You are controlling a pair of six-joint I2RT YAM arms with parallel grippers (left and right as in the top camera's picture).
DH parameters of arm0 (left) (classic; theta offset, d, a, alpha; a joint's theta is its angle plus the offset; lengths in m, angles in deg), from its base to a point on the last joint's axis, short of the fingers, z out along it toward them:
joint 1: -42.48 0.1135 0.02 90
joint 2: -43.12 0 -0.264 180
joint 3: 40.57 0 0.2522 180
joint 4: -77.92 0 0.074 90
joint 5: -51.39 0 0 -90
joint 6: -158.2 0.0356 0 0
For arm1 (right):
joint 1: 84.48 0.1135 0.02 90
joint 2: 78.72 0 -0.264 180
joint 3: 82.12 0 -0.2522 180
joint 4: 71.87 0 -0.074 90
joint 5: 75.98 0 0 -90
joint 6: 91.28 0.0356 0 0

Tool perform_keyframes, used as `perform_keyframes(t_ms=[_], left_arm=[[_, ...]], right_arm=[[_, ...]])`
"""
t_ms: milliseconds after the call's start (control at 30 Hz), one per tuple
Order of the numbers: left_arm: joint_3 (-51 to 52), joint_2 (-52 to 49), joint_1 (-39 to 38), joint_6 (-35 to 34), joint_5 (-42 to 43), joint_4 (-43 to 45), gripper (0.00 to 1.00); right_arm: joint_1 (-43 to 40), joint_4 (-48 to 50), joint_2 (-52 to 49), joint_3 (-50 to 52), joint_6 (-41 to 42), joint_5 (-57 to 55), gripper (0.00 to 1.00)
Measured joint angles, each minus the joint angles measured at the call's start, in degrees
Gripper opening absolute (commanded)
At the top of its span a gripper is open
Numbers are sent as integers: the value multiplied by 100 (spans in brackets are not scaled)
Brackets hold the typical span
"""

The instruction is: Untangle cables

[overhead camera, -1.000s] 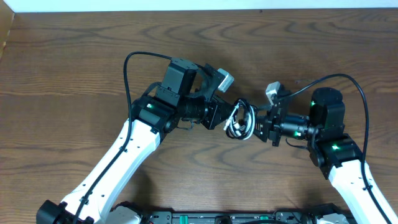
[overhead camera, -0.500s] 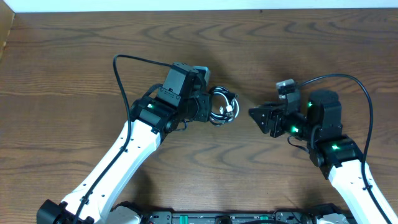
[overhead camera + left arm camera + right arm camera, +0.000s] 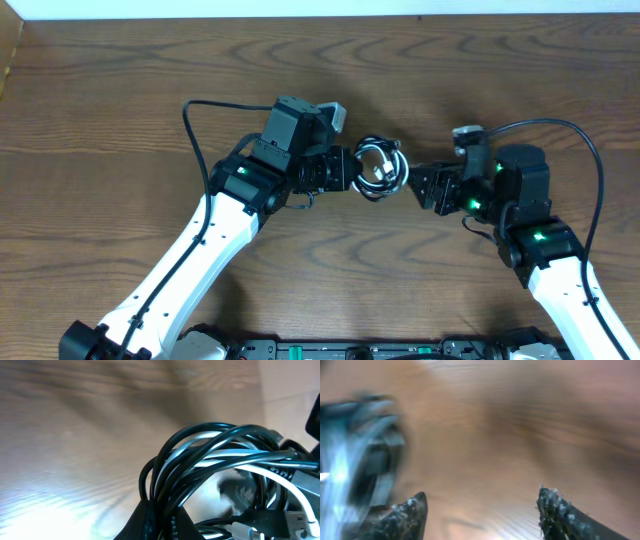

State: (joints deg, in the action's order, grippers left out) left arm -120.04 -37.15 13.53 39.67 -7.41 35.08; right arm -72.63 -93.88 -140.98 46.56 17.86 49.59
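The left gripper [image 3: 352, 170] is clamped narrow on a tangled bundle of thin black and white cables [image 3: 381, 167]. It holds the coil by its left side. In the left wrist view the dark fingers [image 3: 152, 522] pinch several black strands at the bottom of the picture. The loops of the bundle [image 3: 220, 460] fan up and to the right, with white strands threaded among the black ones.

The bundle sits about midway between the far and near edges of the brown wood-grain worktop [image 3: 120, 90], a little right of centre. It is held up clear of the wood.

The right gripper [image 3: 418, 187] points at the bundle from the right, just beside its outer loops; contact cannot be made out. Its jaws are spread wide. In the right wrist view the two fingertips [image 3: 407, 510] stand far apart with bare wood between them. The bundle [image 3: 360, 450] is only a dark and pale blur at the left edge of that view.
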Motion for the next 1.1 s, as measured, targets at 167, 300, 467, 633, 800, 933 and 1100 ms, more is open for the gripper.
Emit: perform_keyframes(t_ms=[167,300,467,633,800,933,1100], left_arm=[[0,0,0,-39,393,20,7],[0,0,-2,-42,688,20,7],[0,-39,-2,-85,774,24,7],[0,-92,-2,-168,807,142,7],[0,-96,-2,-219,1003,380,8],[0,-96,81,-299,1078,431,8],[0,-96,417,-474,1152,448,7]], right_arm=[[0,619,0,2,-269,1401,72],[0,1038,0,2,-352,2142,72],[2,1274,2,4,-402,2870,71],[2,1270,0,4,-420,3112,69],[2,1180,0,4,-433,3189,65],[0,804,0,4,-452,3091,54],[2,256,0,4,-468,2319,54]])
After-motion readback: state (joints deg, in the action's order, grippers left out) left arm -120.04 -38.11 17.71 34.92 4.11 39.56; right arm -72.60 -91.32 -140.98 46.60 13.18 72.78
